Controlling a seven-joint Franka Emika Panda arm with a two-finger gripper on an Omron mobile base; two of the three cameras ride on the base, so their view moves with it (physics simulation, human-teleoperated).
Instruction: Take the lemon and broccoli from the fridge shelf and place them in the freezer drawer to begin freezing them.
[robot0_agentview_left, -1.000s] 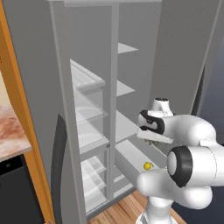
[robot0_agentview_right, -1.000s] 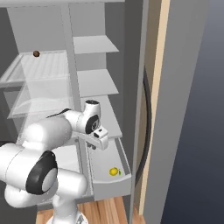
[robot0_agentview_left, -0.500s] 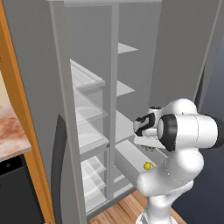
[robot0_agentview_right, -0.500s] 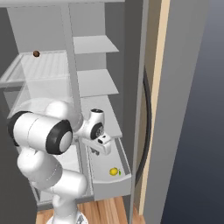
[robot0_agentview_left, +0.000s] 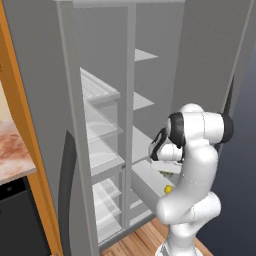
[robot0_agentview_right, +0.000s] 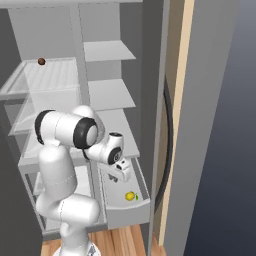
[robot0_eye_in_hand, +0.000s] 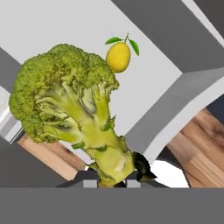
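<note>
Broccoli (robot0_eye_in_hand: 70, 109) is dark green and lumpy up top with a paler yellow-green stalk. Lemon (robot0_eye_in_hand: 118, 57) is bright yellow with two green leaves. Freezer drawer (robot0_agentview_right: 131, 212) is plain light grey, floor (robot0_eye_in_hand: 201, 148) is warm wood planks.

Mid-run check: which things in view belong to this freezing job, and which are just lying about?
Job:
- green lumpy broccoli, gripped by its stalk in the gripper
- small yellow lemon, lying in the light grey open freezer drawer
- translucent fridge shelf

Lying about:
- small brown round item on the top shelf
</note>
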